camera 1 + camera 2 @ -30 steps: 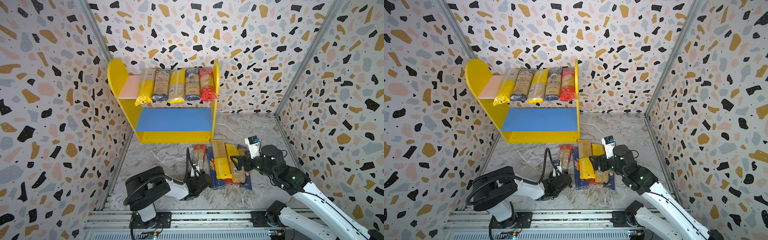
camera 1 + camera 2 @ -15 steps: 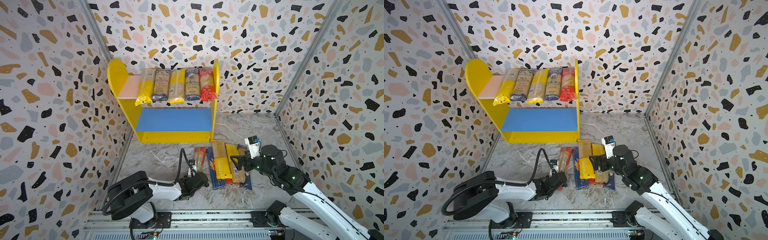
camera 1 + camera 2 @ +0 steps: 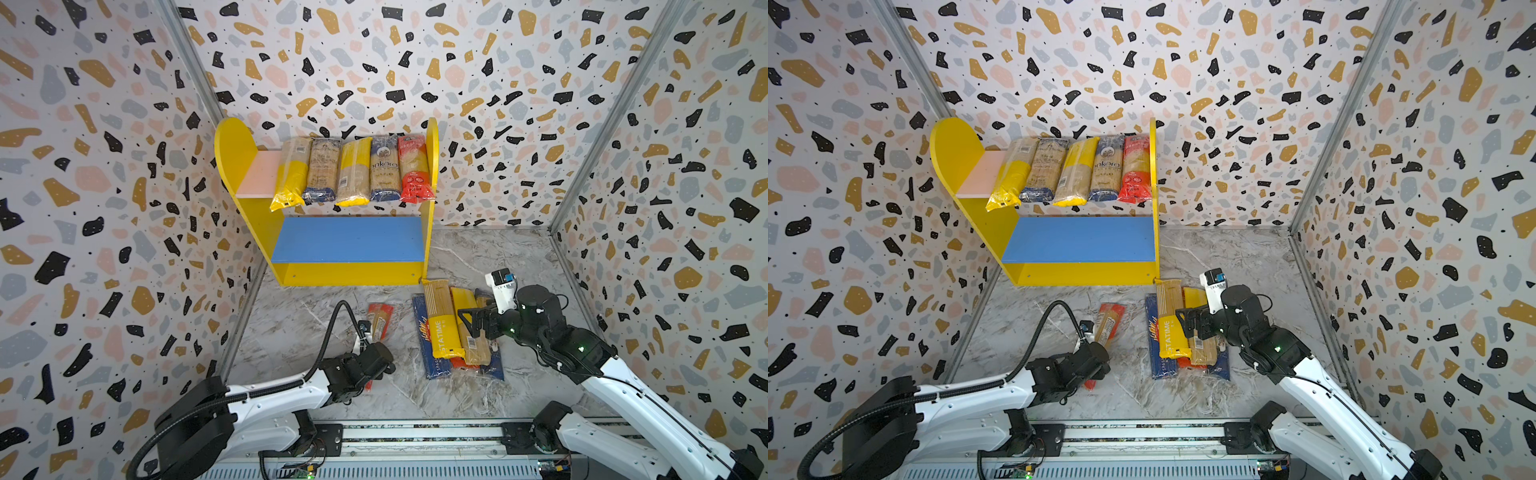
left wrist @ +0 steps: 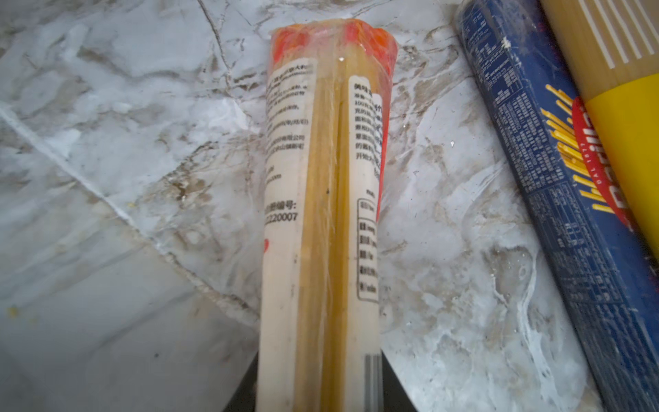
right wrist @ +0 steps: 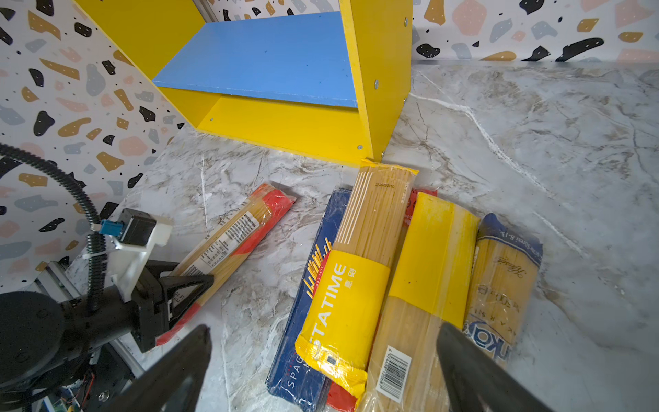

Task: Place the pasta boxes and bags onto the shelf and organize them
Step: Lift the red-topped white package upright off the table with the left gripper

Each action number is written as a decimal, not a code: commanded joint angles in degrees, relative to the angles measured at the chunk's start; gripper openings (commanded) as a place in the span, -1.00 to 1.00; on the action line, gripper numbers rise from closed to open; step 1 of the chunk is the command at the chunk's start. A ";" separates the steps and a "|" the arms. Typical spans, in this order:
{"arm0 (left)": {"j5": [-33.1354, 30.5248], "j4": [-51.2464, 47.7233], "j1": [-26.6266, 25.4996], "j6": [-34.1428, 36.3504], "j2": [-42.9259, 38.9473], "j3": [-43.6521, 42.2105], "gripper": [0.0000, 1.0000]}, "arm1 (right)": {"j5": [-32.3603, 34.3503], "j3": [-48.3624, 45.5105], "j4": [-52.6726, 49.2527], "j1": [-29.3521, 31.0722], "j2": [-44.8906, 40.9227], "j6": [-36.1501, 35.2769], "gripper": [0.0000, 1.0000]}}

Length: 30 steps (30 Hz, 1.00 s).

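My left gripper is shut on the near end of a clear spaghetti bag with red print. The bag points toward the shelf; I cannot tell whether it is off the floor. Several pasta bags lie side by side on the shelf's pink upper board, and its blue lower board is bare. My right gripper hangs open over a floor pile: a dark blue Barilla box, a yellow STATIME bag and more bags.
Terrazzo-patterned walls close in the marble floor on three sides. A metal rail with both arm bases runs along the front edge. The left arm's black cable loops up beside the held bag.
The left jaws closed on the red-print bag. The left arm rose a little and the bag shifted a little left, away from the pile. The right arm stayed still.
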 commanded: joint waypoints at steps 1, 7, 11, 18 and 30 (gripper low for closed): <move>-3.47 -1.43 0.37 3.29 -5.90 2.83 -1.00 | -0.30 3.00 0.78 -0.15 0.27 0.08 0.98; -2.78 -3.81 0.60 5.62 -14.56 4.91 -1.00 | -1.06 4.61 1.62 -0.14 2.00 -0.27 0.98; -2.18 -4.59 0.69 6.98 -18.26 6.65 -1.00 | -1.28 5.83 1.94 -0.13 2.99 -0.61 0.98; -1.01 -5.89 0.65 11.61 -22.06 10.21 -1.00 | -1.18 9.96 1.46 -0.18 4.94 -2.09 0.98; 6.07 -7.80 0.70 20.86 -22.23 25.08 -1.00 | -0.12 15.52 0.93 -0.14 6.03 -3.61 0.97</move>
